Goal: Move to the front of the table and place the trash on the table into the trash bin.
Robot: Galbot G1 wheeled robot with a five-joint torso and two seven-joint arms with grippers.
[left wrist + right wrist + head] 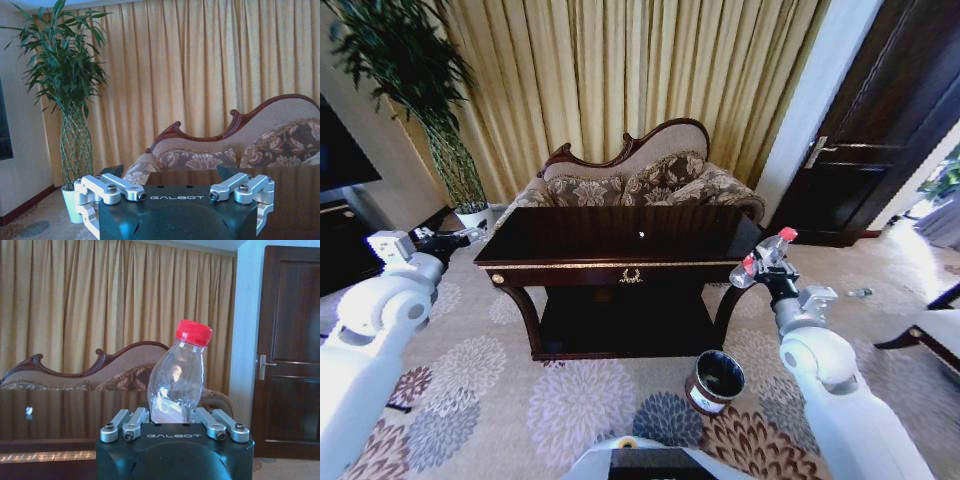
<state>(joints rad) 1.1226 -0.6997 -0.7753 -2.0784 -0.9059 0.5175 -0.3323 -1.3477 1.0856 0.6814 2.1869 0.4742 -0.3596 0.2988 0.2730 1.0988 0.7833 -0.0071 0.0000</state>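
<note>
The dark glossy table (570, 240) with gold trim stands straight ahead. My right gripper (760, 264) hovers off the table's right end, shut on the trash, a clear plastic bottle (775, 245) with a red cap. In the right wrist view the bottle (177, 382) stands upright between the fingers (127, 423). A tiny white scrap (641, 235) lies on the tabletop, seen also as the scrap (29, 411) from the right wrist. The trash bin (717, 381), round with a black liner, sits on the carpet below my right arm. My left gripper (458, 238) is open and holds nothing beside the table's left end.
A patterned sofa (640, 180) stands behind the table, before gold curtains. A tall potted plant (440, 120) and a black cabinet (345, 235) are at the left. A dark door (880, 130) is at the right, with a chair (930, 335) near the right edge.
</note>
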